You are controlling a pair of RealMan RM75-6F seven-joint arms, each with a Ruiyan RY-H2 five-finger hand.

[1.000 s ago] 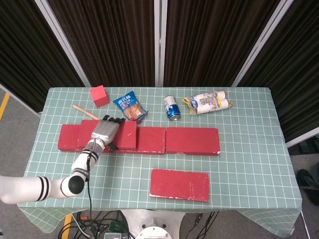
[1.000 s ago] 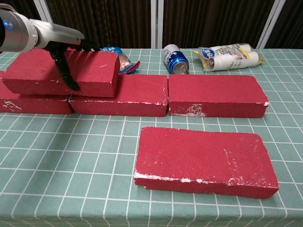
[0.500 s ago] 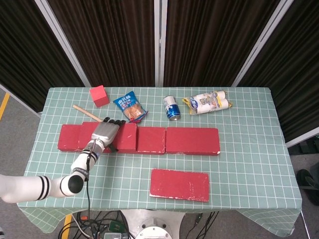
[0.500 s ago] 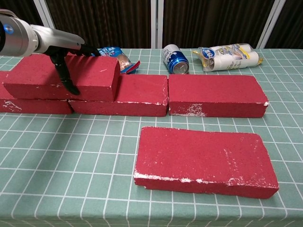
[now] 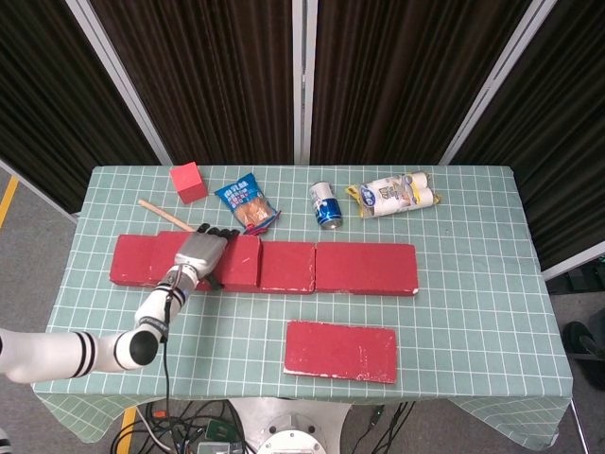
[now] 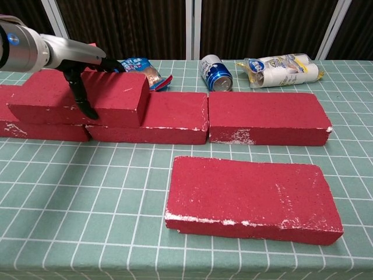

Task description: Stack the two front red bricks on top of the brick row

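Observation:
Three red bricks form the row [image 5: 364, 268] across the table's middle, also seen in the chest view [image 6: 268, 116]. A further red brick [image 6: 111, 96] lies on top of the row's left part, over the seam between the left and middle bricks. My left hand [image 5: 198, 252] grips this upper brick, its fingers [image 6: 109, 63] hooked over the far edge and the thumb on the near face. A second loose red brick [image 5: 340, 351] lies flat on the table in front of the row [image 6: 250, 195]. My right hand shows in neither view.
Behind the row lie a small red cube [image 5: 188, 182], a wooden stick [image 5: 163, 215], a blue snack bag [image 5: 248, 202], a tipped blue can [image 5: 325, 205] and a white wrapped pack [image 5: 392, 195]. A green checked cloth [image 5: 473, 312] covers the table.
The brick in my left hand has come down from a tilted hover and now sits level on the row. The front brick has not moved.

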